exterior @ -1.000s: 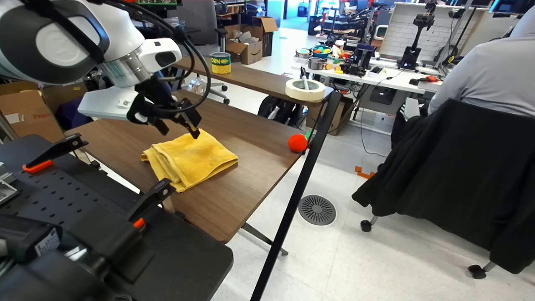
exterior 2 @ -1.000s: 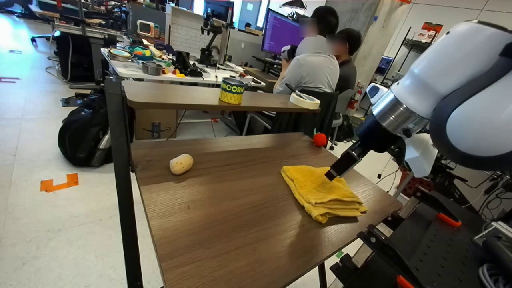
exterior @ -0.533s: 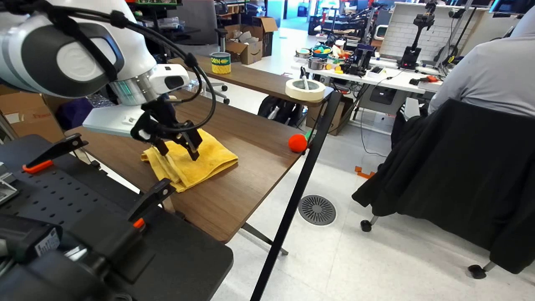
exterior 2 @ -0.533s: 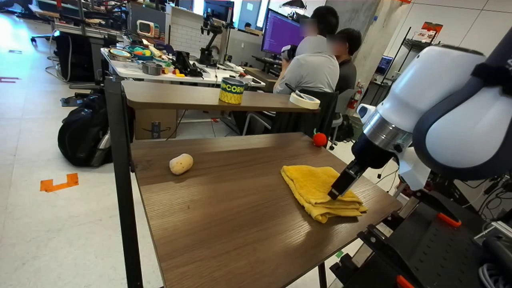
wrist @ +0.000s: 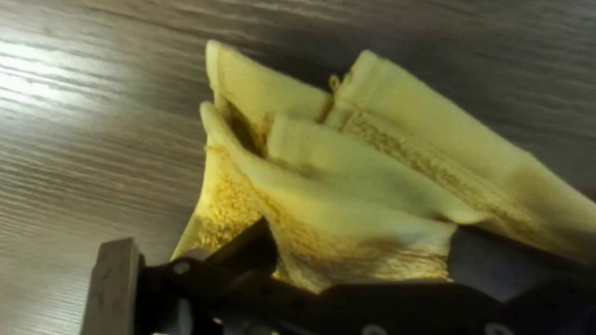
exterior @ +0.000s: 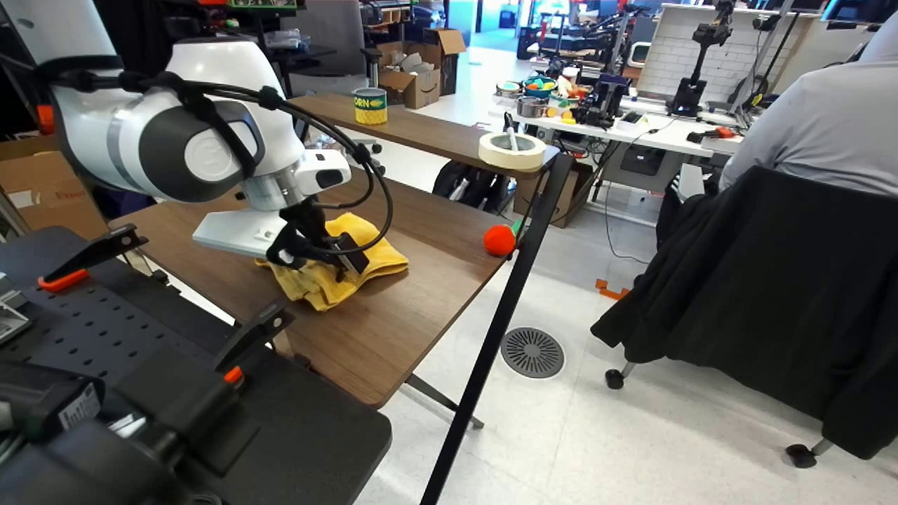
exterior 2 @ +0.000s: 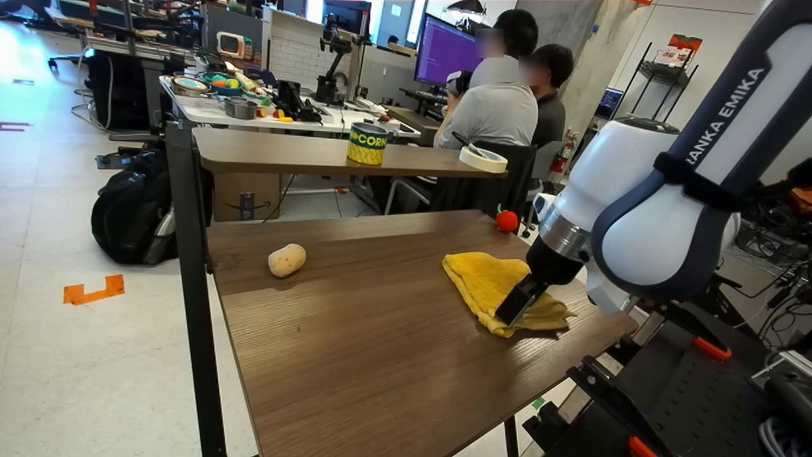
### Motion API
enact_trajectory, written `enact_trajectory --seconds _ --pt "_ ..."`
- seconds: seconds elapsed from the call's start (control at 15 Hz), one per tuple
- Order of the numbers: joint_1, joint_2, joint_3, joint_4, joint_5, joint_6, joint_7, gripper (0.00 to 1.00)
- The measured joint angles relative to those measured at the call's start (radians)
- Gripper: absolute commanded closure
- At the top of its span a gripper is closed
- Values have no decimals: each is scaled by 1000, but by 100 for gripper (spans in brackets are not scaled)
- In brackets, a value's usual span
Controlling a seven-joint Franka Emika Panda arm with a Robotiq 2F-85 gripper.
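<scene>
Pincer leans, spread wide, over the worktop, where, near one edge, the yellow towel lies with folds bunched between the tips, probably because these press down into it. Higher up, a corn tin stands upright, while a flat-lying tape roll props a tilted marker (likely so that it cannot roll away).

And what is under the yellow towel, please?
The brown tabletop is under the yellow towel; it shows around the edges. Whether anything else lies beneath, I cannot tell: the towel covers that area, and the open pincer also blocks part of the view.
</scene>
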Motion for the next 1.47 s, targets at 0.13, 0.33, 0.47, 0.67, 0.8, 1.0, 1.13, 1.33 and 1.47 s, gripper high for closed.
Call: enact_trajectory --seconds 0.13,0.33,0.47,0.67,0.8,1.0,1.13,1.33,1.47 --pt "6 -1 19 0 -38 7 -15 0" --pt "62 -5 46 -21 -84 40 -32 0" --pt "126 -5 63 -51 -97 94 -39 0" --pt "224 -8 54 -88 -97 142 -98 0" --pt "240 -8 43 -87 -97 141 -114 0" --pt "222 -5 35 -74 -92 135 -94 0" --pt "174 3 24 -54 -90 129 -75 0" --pt "91 18 -11 -20 -85 115 -54 0" --pt "58 26 -41 5 -72 85 -38 0"
